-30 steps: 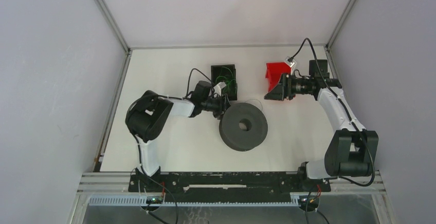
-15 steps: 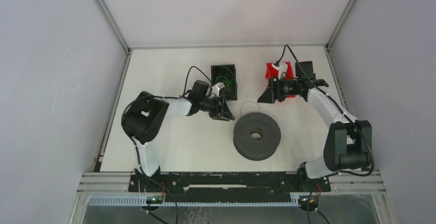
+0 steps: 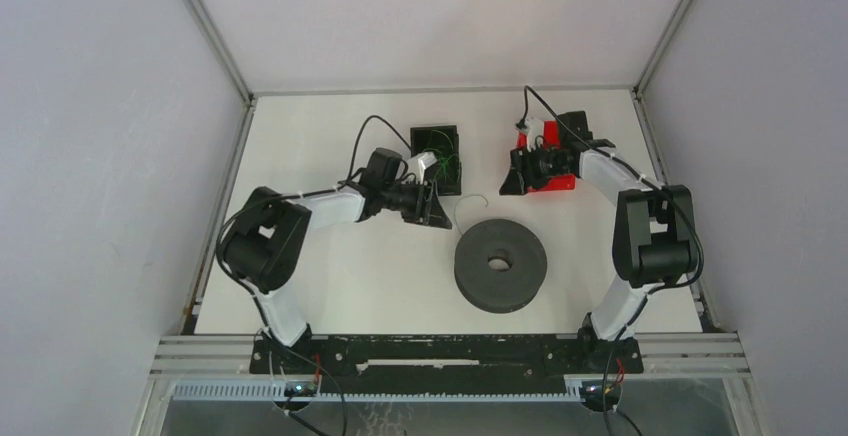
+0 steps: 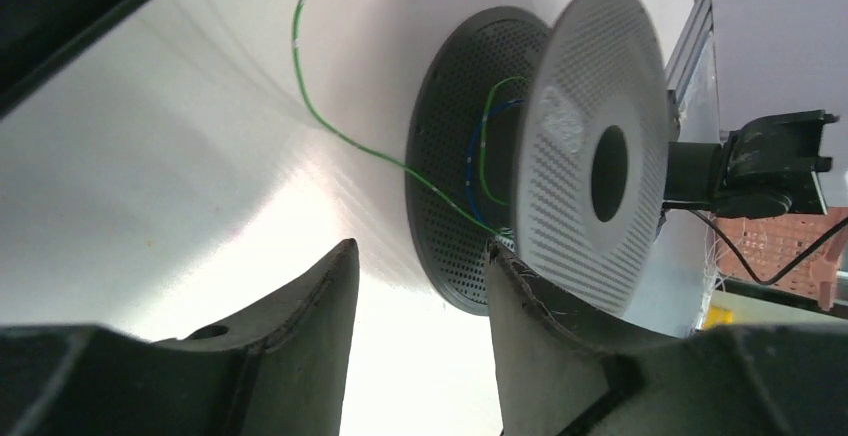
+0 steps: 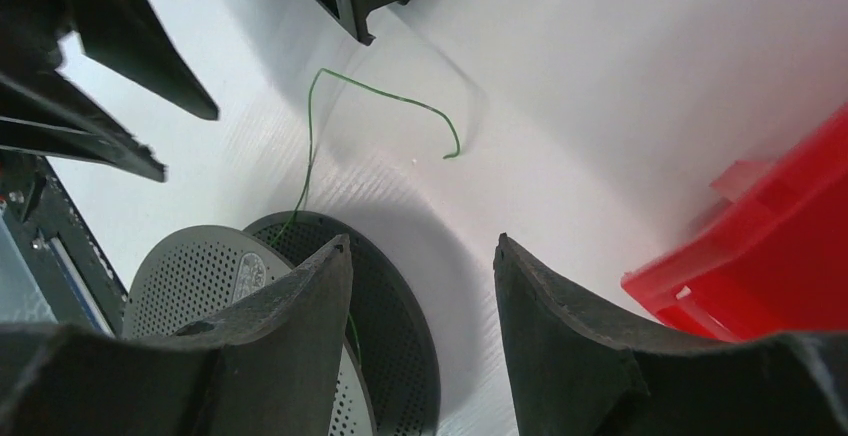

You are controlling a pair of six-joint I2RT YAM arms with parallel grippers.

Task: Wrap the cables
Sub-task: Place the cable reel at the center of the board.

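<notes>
The thin green wire (image 4: 330,131) is only partly wound. A few turns sit in the channel of the dark grey perforated plastic spool (image 3: 522,278), which lies flat on the white table (image 3: 330,286). The rest trails off it as a loose tail. The left gripper (image 4: 420,256) has its jaws spread with nothing between them. The spool lies just ahead of its tips, and the wire leaves the channel close by one tip, though whether it touches is not clear. From there the wire runs up and away, beyond the gap. The right gripper (image 5: 422,246) is also spread and empty. The wire's curled free end stands up above the table ahead of its gap, with the red plastic bin (image 5: 760,246) off to one side. More green wire shows in the black open box (image 3: 414,156). The step in hand looks like re-gripping between turns. Next, one jaw pair probably needs to come down over the loose tail and close on it, then carry it round the spool while the spool stays put.
</notes>
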